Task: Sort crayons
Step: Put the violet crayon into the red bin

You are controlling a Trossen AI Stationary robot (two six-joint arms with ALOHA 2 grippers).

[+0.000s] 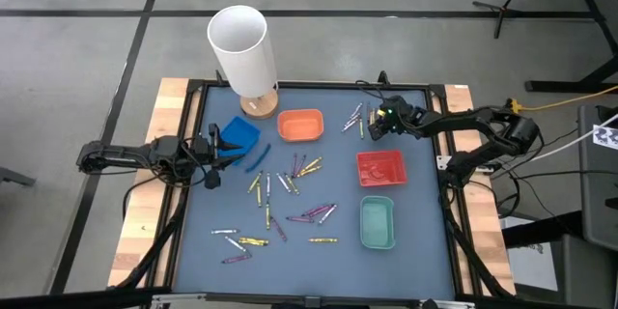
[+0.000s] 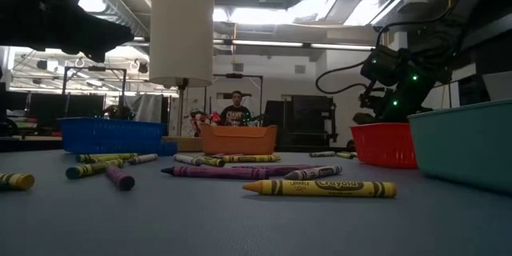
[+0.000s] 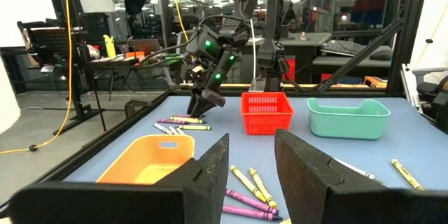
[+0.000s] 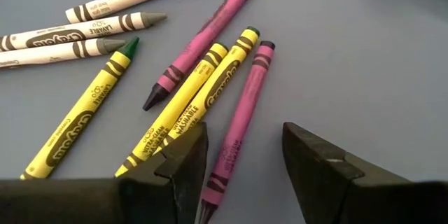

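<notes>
Nearest the low camera lies a yellow crayon flat on the blue tabletop, a purple one just behind it.

White cylinder: stands upright on a round wooden base at the far edge of the tabletop, the tallest item.

Trays, relative to the orange tray: blue tray to its left; red tray nearer and to its right; teal tray nearer again.

Crayons: scattered loose across the mat in front of the orange tray; a small cluster lies just right of it.

Right gripper: over that cluster, fingers spread, one magenta crayon between them, not pinched.

Left gripper: at the blue tray, fingers apart, holding nothing.
</notes>
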